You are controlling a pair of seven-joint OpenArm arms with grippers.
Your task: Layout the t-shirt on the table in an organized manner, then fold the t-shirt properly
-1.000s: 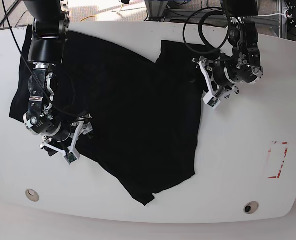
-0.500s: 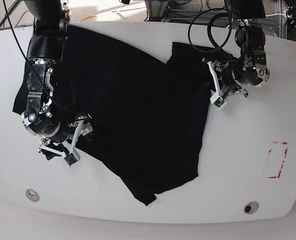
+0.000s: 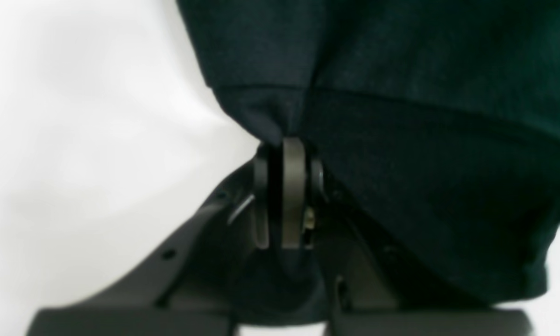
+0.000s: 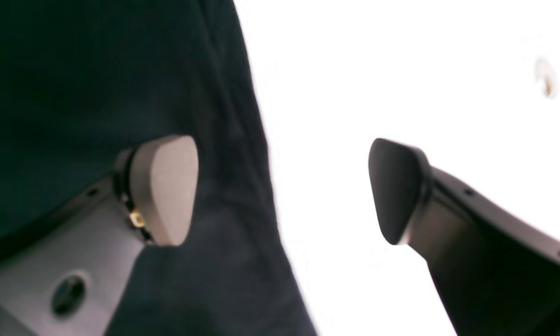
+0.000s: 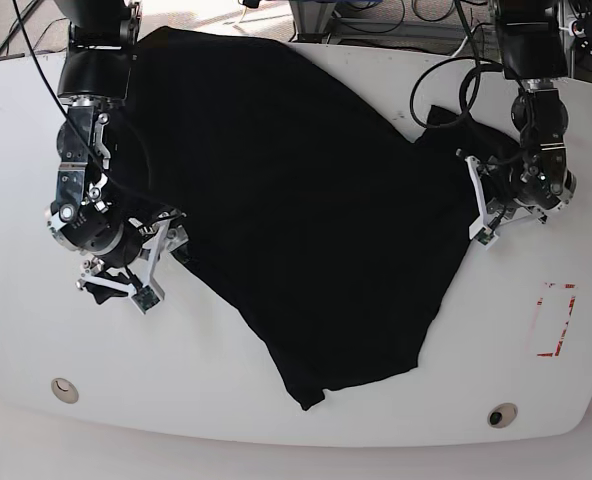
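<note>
Nearest, a round hole [image 5: 64,389] sits in the table [image 5: 276,420] close to its front edge. Beyond it the right gripper [image 4: 280,191] stands wide, one pad [image 4: 165,186] over the shirt [image 5: 296,200], the other over bare tabletop. Farther off, the left gripper [image 3: 284,186] is clamped on the shirt's shoulder.

t-shirt [image 5: 296,190] top edge — behind arm, unseen

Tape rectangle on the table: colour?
Red, the tape rectangle on the white table; clearest in the base view.
</note>
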